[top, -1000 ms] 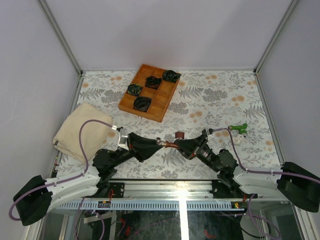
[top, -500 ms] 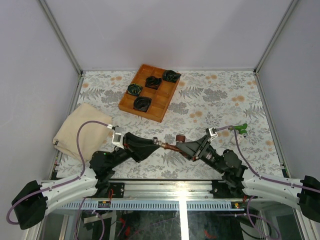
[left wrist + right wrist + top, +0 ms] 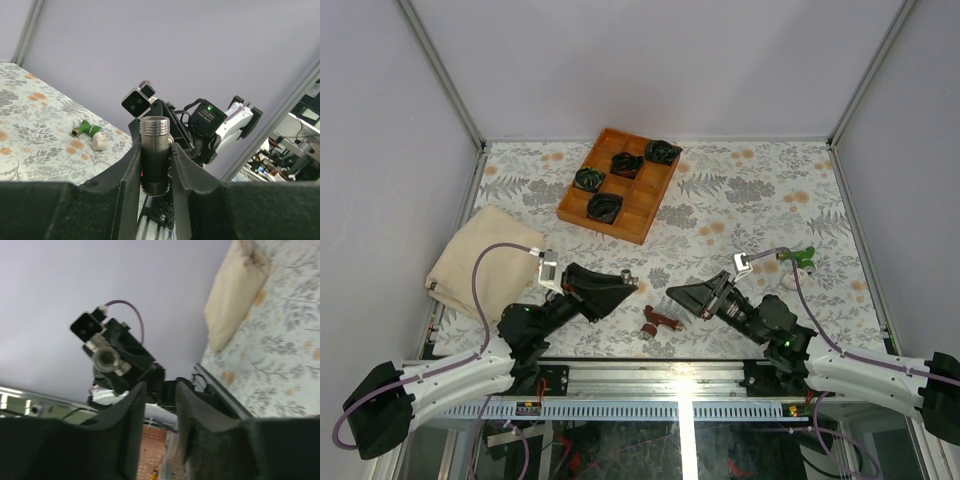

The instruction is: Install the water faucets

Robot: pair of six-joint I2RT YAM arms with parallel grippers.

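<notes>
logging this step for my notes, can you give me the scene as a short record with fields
left gripper: shut on silvery threaded metal pipe piece
right gripper: partly open, empty
dark red-brown faucet: lying unheld on the table, near the front edge, between the two arms
bright green faucet: on the table, right side, beside small white piece
wooden tray: far side, holds black-and-green coiled bundles

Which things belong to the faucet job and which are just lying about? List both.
Job: brown faucet, green faucet, threaded metal pipe in left tool.
Lying about: wooden tray, coiled bundles, folded cloth, white piece.
</notes>
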